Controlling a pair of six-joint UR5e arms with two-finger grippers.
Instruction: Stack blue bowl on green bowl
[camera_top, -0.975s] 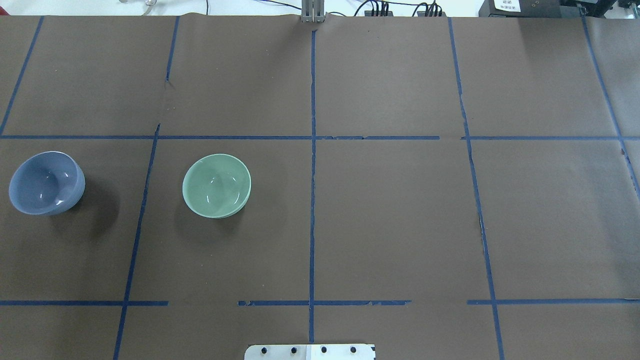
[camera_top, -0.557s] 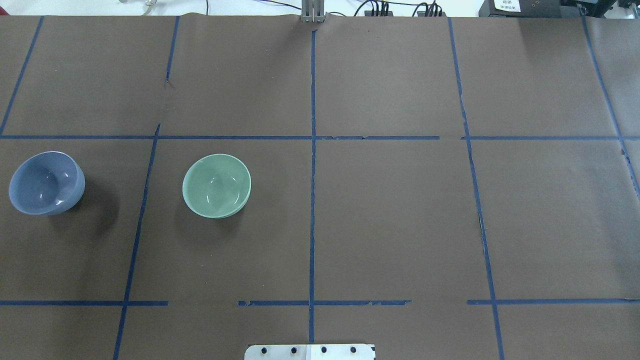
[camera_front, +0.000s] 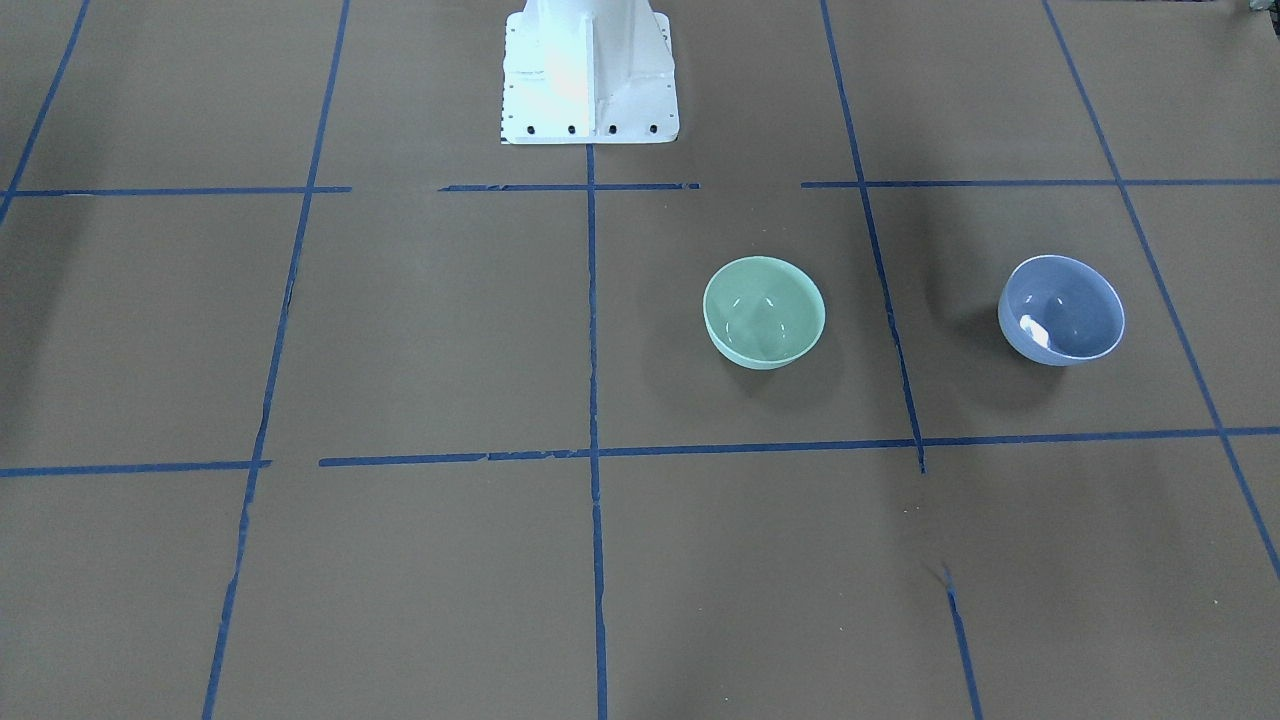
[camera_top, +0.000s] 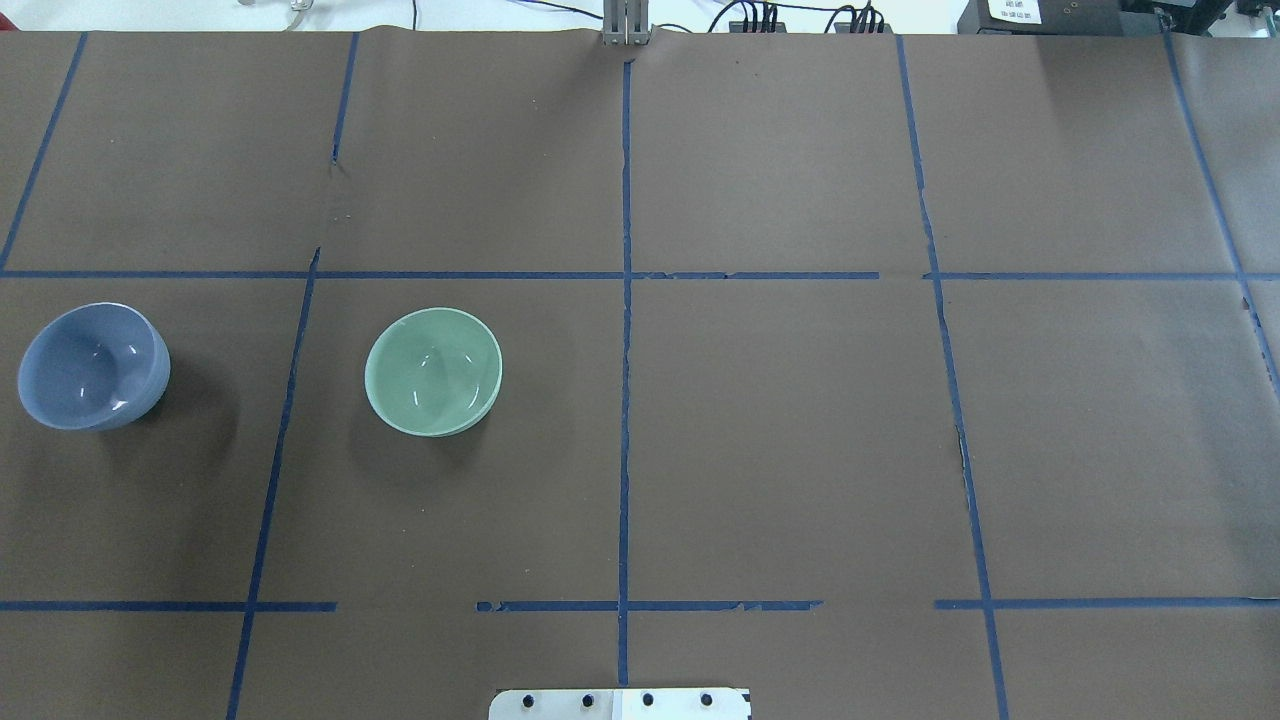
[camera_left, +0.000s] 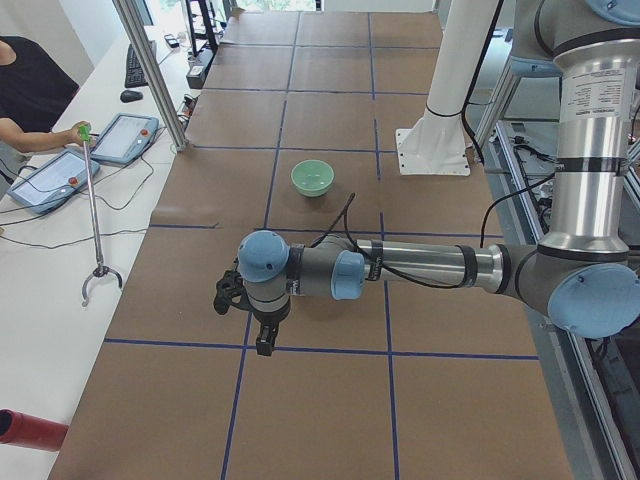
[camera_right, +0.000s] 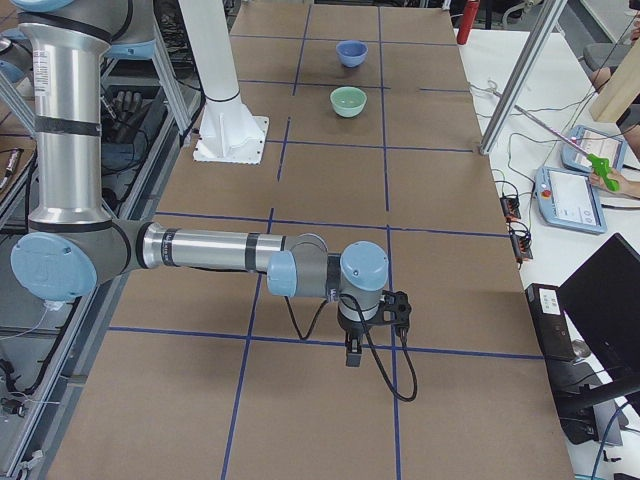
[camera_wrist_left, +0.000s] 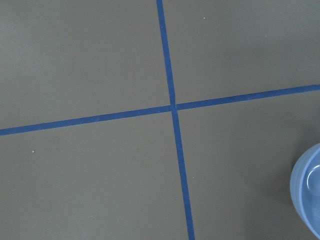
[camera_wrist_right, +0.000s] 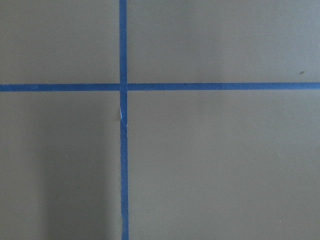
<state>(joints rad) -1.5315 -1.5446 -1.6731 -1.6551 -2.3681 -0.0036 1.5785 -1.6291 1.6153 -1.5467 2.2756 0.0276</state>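
No writing is legible; the white label (camera_top: 1013, 10) on the black box (camera_top: 1085, 20) is too blurred.

Left wrist view's right edge cuts off most of the blue bowl (camera_wrist_left: 308, 192).

Glossy smooth blue bowl (camera_top: 92, 366) and green bowl (camera_top: 433, 371); matt brown paper cover (camera_top: 780, 430).

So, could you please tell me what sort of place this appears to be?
Most likely a robotics lab workcell: a table covered in brown paper gridded with blue tape, the left arm reaching over it, and teach pendants on a side bench near an operator.
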